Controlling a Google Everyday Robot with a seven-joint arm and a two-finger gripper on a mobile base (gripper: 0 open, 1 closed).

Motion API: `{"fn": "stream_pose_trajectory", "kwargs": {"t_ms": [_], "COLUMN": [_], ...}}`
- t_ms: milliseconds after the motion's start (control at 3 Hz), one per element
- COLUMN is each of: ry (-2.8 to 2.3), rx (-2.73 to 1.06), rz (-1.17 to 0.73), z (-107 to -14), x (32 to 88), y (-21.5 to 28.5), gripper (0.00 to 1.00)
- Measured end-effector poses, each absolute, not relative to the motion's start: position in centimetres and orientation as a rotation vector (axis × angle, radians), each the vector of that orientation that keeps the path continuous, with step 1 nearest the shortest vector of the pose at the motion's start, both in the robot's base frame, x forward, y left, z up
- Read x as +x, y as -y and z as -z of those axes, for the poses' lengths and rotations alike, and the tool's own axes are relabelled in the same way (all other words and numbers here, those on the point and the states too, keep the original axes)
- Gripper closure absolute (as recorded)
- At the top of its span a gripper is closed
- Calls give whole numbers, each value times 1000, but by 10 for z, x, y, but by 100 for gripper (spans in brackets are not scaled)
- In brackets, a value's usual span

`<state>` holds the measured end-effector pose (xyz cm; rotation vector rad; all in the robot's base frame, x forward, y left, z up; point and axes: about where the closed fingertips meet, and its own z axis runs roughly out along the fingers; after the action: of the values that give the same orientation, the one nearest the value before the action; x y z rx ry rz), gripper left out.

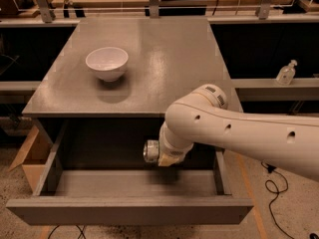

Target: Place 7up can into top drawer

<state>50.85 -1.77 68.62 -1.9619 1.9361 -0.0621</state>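
My gripper (159, 154) sits at the tip of the arm, inside the opening of the top drawer (129, 210), just below the front edge of the cabinet top (164, 54) and above the rear part of the drawer floor. The wrist hides most of it, so I cannot tell whether it is spread or closed. A short silvery cylinder projects to the left of the wrist. I take it to be the 7up can (150, 151), carried over the drawer and apparently not yet resting on its floor, though its green label cannot be made out. Step in hand, as I judge it: the placing itself, with the drawer already pulled fully out and the can brought over the cavity. The next move calls for a straight withdrawal that clears the overhanging cabinet edge and the drawer's right wall. Count: one can, one open drawer, one white bowl (106, 62) on the cabinet top well apart from the arm, one clear bottle (286, 73) on the ledge at right, one cardboard box (31, 156) on the floor at left.
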Motion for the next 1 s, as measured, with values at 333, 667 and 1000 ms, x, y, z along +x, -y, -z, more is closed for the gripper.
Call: {"fn": "stream_pose_trajectory", "kwargs": {"t_ms": [333,667,1000], "ry": [-1935,-1934,-1934], "rx": [-1962,-1962,-1962], "rz": [65,67,67], "z": [-687,-688,-688], "x": [508,508,508], "y": [18,18,18], "gripper": [4,0,0]}}
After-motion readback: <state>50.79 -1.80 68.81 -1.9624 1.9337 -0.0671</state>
